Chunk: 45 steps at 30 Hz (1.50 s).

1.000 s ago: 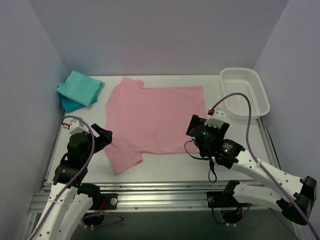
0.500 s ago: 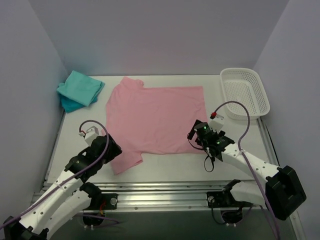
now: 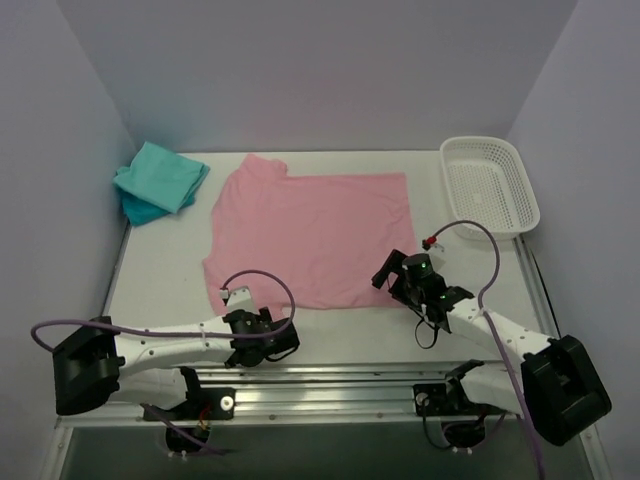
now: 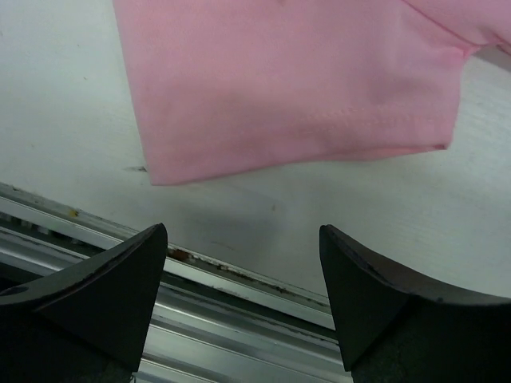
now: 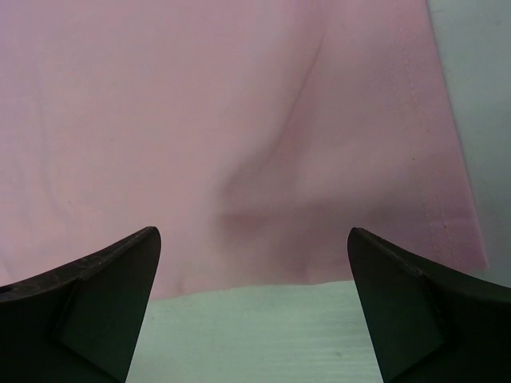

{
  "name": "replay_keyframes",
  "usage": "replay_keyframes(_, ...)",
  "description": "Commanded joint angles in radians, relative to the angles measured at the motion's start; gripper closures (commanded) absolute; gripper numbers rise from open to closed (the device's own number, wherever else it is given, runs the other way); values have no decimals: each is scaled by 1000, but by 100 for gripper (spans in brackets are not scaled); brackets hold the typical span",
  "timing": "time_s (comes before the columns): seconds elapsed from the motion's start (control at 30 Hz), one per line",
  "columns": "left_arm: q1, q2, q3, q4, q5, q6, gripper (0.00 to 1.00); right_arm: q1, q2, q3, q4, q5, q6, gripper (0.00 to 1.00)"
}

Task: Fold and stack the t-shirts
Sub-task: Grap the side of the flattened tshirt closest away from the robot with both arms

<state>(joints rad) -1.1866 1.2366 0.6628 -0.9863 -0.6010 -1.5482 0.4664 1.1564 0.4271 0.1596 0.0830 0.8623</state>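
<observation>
Light pink cloth t-shirt (image 3: 310, 235) flat on desk (image 3: 160, 270), near hem runs left-right. Left tool (image 4: 243, 239) wide open, empty, just short of it; right tool (image 5: 251, 239) same, over right corner.

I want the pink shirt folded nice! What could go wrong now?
1. The left claw is open by the metal rail, just short of the sleeve of the pink shirt; it might scrape the rail or pinch too little cloth, which slips out.
2. The right claw is open over a wrinkle near the hem; grabbing there might make a crooked fold.
</observation>
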Motion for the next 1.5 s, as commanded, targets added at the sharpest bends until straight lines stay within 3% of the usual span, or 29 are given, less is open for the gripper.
replay_keyframes(0.0, -77, 5, 52, -149, -63, -242, 14, 11, -116, 13, -64, 72, -23, 0)
replay_keyframes(0.17, -127, -242, -75, -255, -102, -406, 20, 12, -187, 42, -140, 138, -68, 0)
replay_keyframes(0.23, -127, -390, -129, -227, -105, -409, 28, 15, -184, 51, -146, 149, -72, 0)
replay_keyframes(0.3, -128, -480, -166, -248, -103, -438, 28, 18, -166, 58, -137, 146, -77, 0)
replay_keyframes(0.43, -128, -419, -141, -293, -69, -495, 28, 31, -123, 64, -92, 112, -72, 0)
replay_keyframes(0.57, -128, -296, -63, -347, -57, -533, 20, 48, -112, 68, -75, 90, -65, 0)
replay_keyframes(0.7, -116, -353, -94, -172, -52, -464, 19, 52, -115, 81, -69, 64, -78, 0)
replay_keyframes(0.9, -74, -368, -132, -149, -69, -474, 22, 54, -124, 133, -107, 57, -127, 0)
replay_keyframes(1.07, -39, -286, -170, 21, -48, -428, 24, 55, -110, 154, -103, 37, -141, 0)
replay_keyframes(1.27, 102, -305, -259, 227, 18, -276, 25, 57, -103, 151, -91, 27, -147, 0)
replay_keyframes(1.47, 179, -319, -244, 205, -11, -213, 26, 55, -124, 141, -104, 50, -166, 0)
